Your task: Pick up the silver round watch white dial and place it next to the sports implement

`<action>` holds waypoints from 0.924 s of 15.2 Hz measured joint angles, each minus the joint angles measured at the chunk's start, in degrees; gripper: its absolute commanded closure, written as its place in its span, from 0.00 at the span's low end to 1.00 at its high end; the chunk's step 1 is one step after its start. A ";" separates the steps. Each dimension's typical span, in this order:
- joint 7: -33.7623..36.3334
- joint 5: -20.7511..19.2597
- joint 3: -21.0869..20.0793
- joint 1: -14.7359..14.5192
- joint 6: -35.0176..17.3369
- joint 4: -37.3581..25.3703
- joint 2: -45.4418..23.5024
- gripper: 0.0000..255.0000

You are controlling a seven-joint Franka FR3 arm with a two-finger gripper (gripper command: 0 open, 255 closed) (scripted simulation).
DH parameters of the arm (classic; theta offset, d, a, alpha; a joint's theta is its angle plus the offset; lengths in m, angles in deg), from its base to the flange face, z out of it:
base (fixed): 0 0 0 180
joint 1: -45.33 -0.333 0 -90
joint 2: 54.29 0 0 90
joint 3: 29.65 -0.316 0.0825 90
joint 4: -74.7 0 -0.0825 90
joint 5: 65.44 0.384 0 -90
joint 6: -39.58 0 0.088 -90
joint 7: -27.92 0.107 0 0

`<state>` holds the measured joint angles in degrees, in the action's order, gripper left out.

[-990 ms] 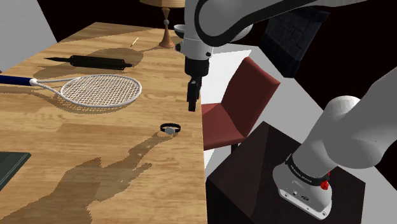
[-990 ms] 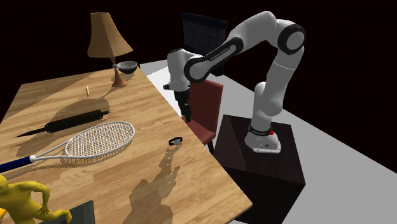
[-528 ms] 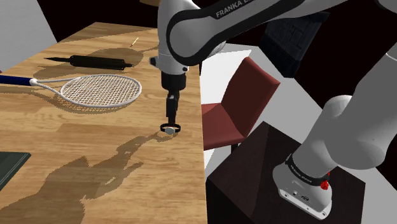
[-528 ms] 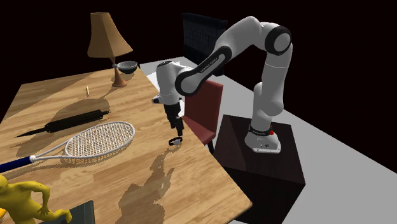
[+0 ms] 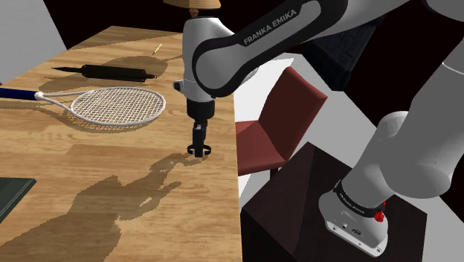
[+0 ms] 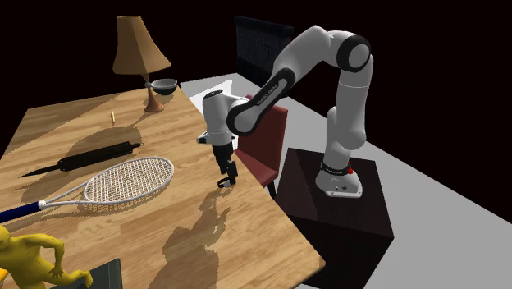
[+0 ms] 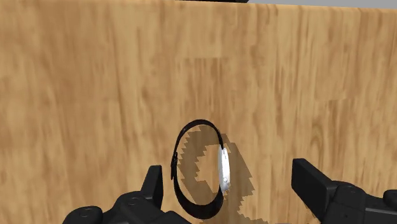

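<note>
Near end of the wooden table (image 5: 89,186): a dark flat slab (image 5: 11,193) at the corner, and beside it a yellow figure (image 6: 29,259) at the near edge. The arm's shadow falls across the bare boards here.

Off the table's chair-side long edge is the dark box stand (image 5: 312,216) carrying the white arm. A red chair (image 5: 275,119) sits between the stand and that edge.

About halfway along that long edge, just in from it, is the watch (image 7: 223,167) – a black band in a closed loop with a silvery-white round case, resting on the wood with its loop opening upward. The black gripper (image 7: 230,184) points straight down over it, tips right at table level. The fingers (image 7: 308,181) are spread wide with the watch in the gap, closer to one finger than the other. Neither finger touches it, so it is not held. In the shoulder view the gripper (image 5: 198,149) covers most of the watch (image 5: 199,152); in the second exterior view the gripper (image 6: 227,176) stands just above it.

Farther in is the racket (image 5: 119,105), with a white frame and strings. Its head lies toward the table's middle, well apart from the watch, and its dark handle runs off to the opposite long edge.

Beyond the racket lies a long black rod-like object (image 5: 115,71), roughly parallel to it, with a small pale stick (image 5: 157,50) past that.

At the far corner on the chair side – a lamp (image 6: 135,49) with a tan shade, and a small bowl (image 6: 164,84) just beside its base. Behind the table is a black area.
</note>
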<state>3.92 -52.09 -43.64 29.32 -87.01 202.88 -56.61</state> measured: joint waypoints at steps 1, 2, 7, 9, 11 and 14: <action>0.01 0.01 -0.02 -0.03 -0.20 0.09 -0.10 0.00; 0.02 0.00 -0.03 -0.04 -0.29 0.09 -0.18 0.00; 0.02 0.00 -0.05 -0.05 -0.41 0.13 -0.24 1.00; 0.02 0.00 -0.05 -0.05 -0.42 0.14 -0.25 1.00; 0.02 0.00 -0.05 -0.05 -0.42 0.14 -0.25 1.00; 0.02 0.00 -0.05 -0.05 -0.42 0.14 -0.25 1.00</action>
<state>3.95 -52.08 -43.69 29.26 -87.43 203.02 -56.86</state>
